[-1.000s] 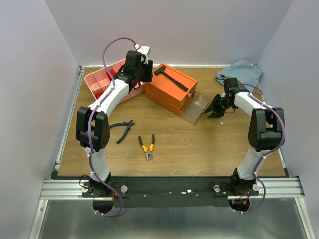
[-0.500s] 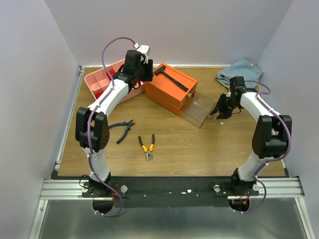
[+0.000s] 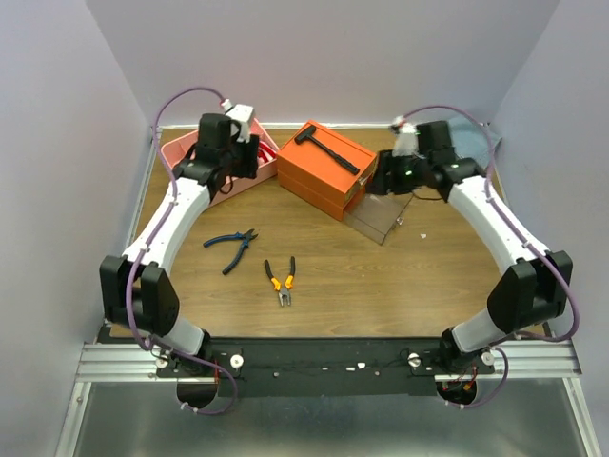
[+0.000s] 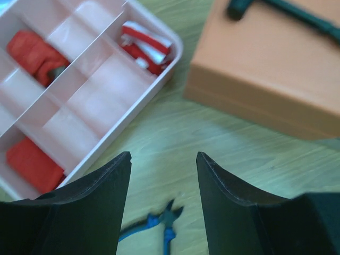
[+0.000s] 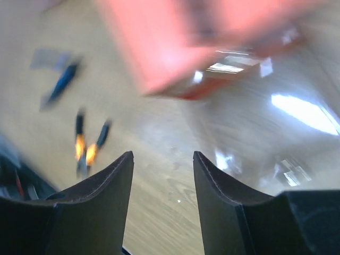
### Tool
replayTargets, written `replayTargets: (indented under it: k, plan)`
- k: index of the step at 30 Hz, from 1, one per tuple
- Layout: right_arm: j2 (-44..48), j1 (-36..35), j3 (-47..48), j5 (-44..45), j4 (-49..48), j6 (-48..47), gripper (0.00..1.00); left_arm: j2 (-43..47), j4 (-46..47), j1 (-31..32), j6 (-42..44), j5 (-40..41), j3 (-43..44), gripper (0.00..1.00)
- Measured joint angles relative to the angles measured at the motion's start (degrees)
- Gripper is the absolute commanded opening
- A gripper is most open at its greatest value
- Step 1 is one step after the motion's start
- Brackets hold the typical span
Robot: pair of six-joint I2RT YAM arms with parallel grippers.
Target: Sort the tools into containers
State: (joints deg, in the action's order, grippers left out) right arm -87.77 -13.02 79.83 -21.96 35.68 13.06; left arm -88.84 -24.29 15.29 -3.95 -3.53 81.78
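Motion is what I am seeing first: over the last second both arms have been swinging away from where they were parked. The left gripper (image 4: 163, 162), which was hanging by the gap between tray and box, is now drifting out toward ten o'clock over the pink tray (image 4: 101, 93). The right gripper (image 5: 162, 159), which was out at three o'clock beside the clear drawer (image 3: 381, 217), is now reaching in over that drawer toward the orange box (image 3: 319, 176). Both sets of fingers are standing apart with nothing between them, and the right wrist view is smearing badly with the sweep. I am reading that as neither arm carrying a tool. The sorting is still waiting on the next pick, and both arms look to me to be repositioning rather than delivering. The blue-handled pliers (image 3: 231, 246) are lying flat at nine o'clock on the bare wood-grain tabletop. The orange-handled pliers (image 3: 280, 279) are lying at seven o'clock with their handles splayed – both well apart from any container. The black hammer (image 3: 328, 149) is resting diagonally on the box's flat matte lid at twelve o'clock. The tray is looking like thin glossy plastic with low dividers, several cells already holding red pieces and one a red-and-white piece I cannot identify. The drawer is transparent and glinting, pulled out at the box's four o'clock side – hard to judge its edges through the blur.
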Motion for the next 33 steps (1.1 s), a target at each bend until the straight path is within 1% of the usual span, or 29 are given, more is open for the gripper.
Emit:
replayTargets:
  k: [1,2,3,4,6,7,8,9,11,13,15,17,18,19,21,24,28,33]
  plan:
    - [-0.2,-2.8,0.07,-1.73,-0.28,-4.0,0.57,1.62,-0.46,-1.9,0.17,-0.22,-2.21,0.63]
    - [-0.52,-6.05,0.28,-4.28,-0.44,-9.77,0.57,2.4,-1.11,-2.91,0.31,-0.2,-3.21,0.63]
    - [-1.14,-10.16,0.59,-6.93,-0.52,-15.93,0.57,3.93,-1.84,-5.27,0.46,-0.33,-5.14,0.63]
    - [-1.64,-13.2,0.83,-8.57,-0.46,-20.17,0.57,5.01,-2.1,-6.84,0.57,-0.48,-6.25,0.63]
    - [-3.41,-17.51,1.88,-12.44,0.11,-29.24,0.57,6.75,-2.25,-9.77,0.81,-0.7,-7.52,0.63]
    - [-5.44,-19.23,3.82,-14.86,1.88,-36.22,0.57,7.69,-2.14,-11.04,0.9,-0.98,-8.02,0.63]
    - [-7.13,-19.71,5.84,-15.98,3.45,-39.82,0.57,9.07,-2.1,-12.24,1.05,-1.38,-8.66,0.63]
    - [-10.6,-20.37,9.42,-17.49,5.7,-47.45,0.57,10.03,-2.1,-12.81,1.16,-1.68,-9.09,0.63]
    - [-14.71,-21.24,14.25,-18.25,9.75,-56.61,0.57,13.22,-1.62,-13.79,1.53,-2.6,-10.78,0.63]
    - [-20.85,-22.64,20.15,-18.51,15.56,-68.08,0.57,16.9,-1.03,-14.14,1.81,-3.56,-13.07,0.64]
    - [-24.85,-24.59,22.86,-17.94,20.35,-75.87,0.57,20.0,-0.79,-14.32,1.9,-4.11,-14.91,0.64]
    - [-27.78,-27.52,23.1,-16.37,24.46,-84.24,0.57,24.35,-0.24,-14.45,1.86,-4.63,-17.86,0.64]
    - [-28.0,-28.0,22.88,-15.56,24.72,-88.0,0.57,26.27,-0.13,-14.45,1.77,-4.72,-19.15,0.64]
    - [-28.68,-30.12,21.14,-14.8,26.93,-90.97,0.57,27.76,-0.31,-14.47,1.73,-4.81,-20.2,0.64]
    - [-28.7,-33.24,18.34,-12.83,28.2,-97.81,0.57,30.75,-0.35,-15.43,1.46,-5.46,-22.14,0.64]
    - [-28.76,-36.13,16.37,-10.84,28.79,-104.06,0.57,34.23,-1.16,-18.21,1.16,-5.77,-24.35,0.64]
    - [-28.96,-37.24,16.33,-9.7,28.46,-108.83,0.56,35.87,-2.1,-19.63,1.11,-5.97,-25.73,0.64]
    - [-31.89,-37.51,17.66,-8.74,28.22,-111.82,0.56,35.95,-2.38,-21.79,-0.15,-6.95,-26.18,0.64]
